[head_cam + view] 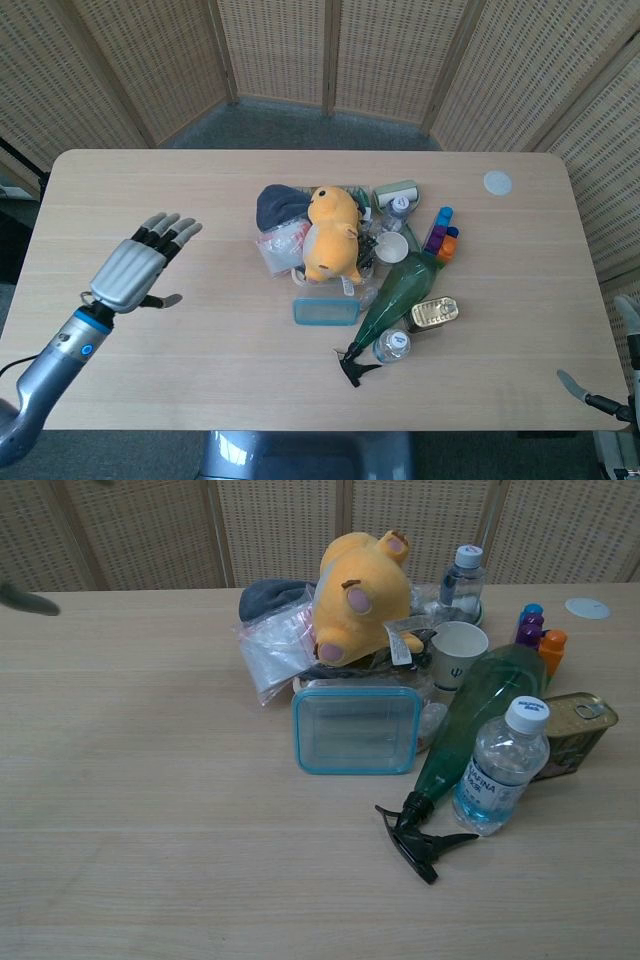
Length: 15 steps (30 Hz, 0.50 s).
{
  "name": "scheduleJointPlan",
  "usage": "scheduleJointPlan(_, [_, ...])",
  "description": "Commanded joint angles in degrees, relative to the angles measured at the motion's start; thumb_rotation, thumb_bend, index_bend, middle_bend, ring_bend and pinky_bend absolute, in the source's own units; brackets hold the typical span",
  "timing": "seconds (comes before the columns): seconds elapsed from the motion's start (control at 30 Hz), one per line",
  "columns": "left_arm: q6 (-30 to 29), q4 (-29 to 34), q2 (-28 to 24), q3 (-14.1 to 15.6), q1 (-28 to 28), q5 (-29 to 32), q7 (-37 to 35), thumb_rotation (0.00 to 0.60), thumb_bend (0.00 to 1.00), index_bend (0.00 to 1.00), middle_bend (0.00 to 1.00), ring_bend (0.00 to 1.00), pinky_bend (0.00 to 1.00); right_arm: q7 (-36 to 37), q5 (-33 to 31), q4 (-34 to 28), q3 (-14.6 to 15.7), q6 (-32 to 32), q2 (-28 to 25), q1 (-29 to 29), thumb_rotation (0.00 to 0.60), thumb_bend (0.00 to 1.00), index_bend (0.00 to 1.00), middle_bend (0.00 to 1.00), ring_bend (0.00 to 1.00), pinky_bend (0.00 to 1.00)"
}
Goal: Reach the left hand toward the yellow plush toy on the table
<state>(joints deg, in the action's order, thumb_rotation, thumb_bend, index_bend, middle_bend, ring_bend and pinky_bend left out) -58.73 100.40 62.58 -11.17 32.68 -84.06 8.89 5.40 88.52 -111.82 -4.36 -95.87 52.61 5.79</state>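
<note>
The yellow plush toy (332, 235) lies in the middle of the wooden table (180, 190), in a pile of clutter; the chest view shows the plush toy (362, 598) paws-forward at the back of the pile. My left hand (135, 268) hovers over the table's left part, fingers spread and holding nothing, well to the left of the toy. In the chest view only a dark fingertip (25, 599) shows at the left edge. My right hand (607, 398) peeks in at the lower right corner, beyond the table's edge, thumb and a finger apart.
Around the toy lie a dark cloth (280, 205), a zip bag (280, 245), a clear lidded box (325, 311), a green spray bottle (395, 295), a water bottle (392, 345), a tin can (434, 313), a paper cup (391, 247) and small coloured bottles (441, 235).
</note>
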Motion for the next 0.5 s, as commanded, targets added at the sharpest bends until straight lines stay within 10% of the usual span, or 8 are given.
scheduleJointPlan(0.03, [7.6, -2.38, 4.31, -2.92, 7.5, 3.33, 4.72, 0.6, 0.0, 0.0, 0.0, 0.0, 0.0, 0.39, 0.16, -0.03, 0.06, -0.21, -0.21, 0.12, 0.506, 0.0, 0.0, 0.0, 0.0, 0.0])
scheduleJointPlan(0.5, [16.25, -14.19, 14.98, -6.64, 21.98, 10.69, 11.11, 0.6, 0.0, 0.0, 0.0, 0.0, 0.0, 2.58, -0.12, 0.06, -0.03, -0.65, -1.1, 0.36, 0.506, 0.0, 0.0, 0.0, 0.0, 0.0])
